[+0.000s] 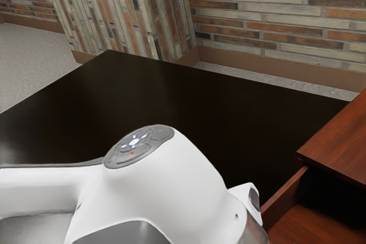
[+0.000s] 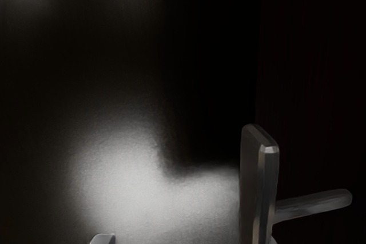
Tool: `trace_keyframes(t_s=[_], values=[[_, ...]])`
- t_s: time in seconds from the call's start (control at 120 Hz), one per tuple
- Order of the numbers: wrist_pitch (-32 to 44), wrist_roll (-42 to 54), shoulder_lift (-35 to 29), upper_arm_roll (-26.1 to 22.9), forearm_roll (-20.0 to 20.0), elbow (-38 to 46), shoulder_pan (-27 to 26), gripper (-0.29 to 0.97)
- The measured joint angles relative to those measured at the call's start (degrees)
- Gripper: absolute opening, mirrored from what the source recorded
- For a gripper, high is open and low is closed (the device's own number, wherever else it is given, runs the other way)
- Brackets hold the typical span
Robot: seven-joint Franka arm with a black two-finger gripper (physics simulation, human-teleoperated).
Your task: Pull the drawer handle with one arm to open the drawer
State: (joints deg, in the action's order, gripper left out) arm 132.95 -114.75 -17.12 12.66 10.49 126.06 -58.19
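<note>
Exterior view: the white Franka arm (image 1: 154, 192) leans low over the dark glossy tabletop (image 1: 171, 101) toward the reddish-brown wooden cabinet (image 1: 337, 141) at the exterior view's right, a reach that suits pulling at its front; the reddish-brown wooden drawer (image 1: 303, 227) juts out beneath the cabinet's top, by my reading part open; weathered brick walls (image 1: 274, 10) and pale speckled floor (image 1: 28, 55) lie behind. Wrist view: the grey metal bar handle (image 2: 260, 187) stands on its stem close under the hand, against dark wood; whether the jaws are open or gripping it, I cannot tell.

A dark, glossy desk (image 1: 171, 101) spreads wide. Behind it stand brick walls (image 1: 274, 15) with a brown baseboard (image 1: 274, 64). A pale speckled floor (image 1: 28, 55) lies around it.
</note>
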Motion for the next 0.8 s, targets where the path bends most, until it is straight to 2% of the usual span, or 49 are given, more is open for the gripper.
trace_keyframes(t_s=[0.383,0.8], values=[[0.03,0.17,0.69,-0.04,-1.63,-0.56,0.35,0.27],[0.03,1.71,0.72,0.00,-1.56,-0.79,0.53,0.30]])
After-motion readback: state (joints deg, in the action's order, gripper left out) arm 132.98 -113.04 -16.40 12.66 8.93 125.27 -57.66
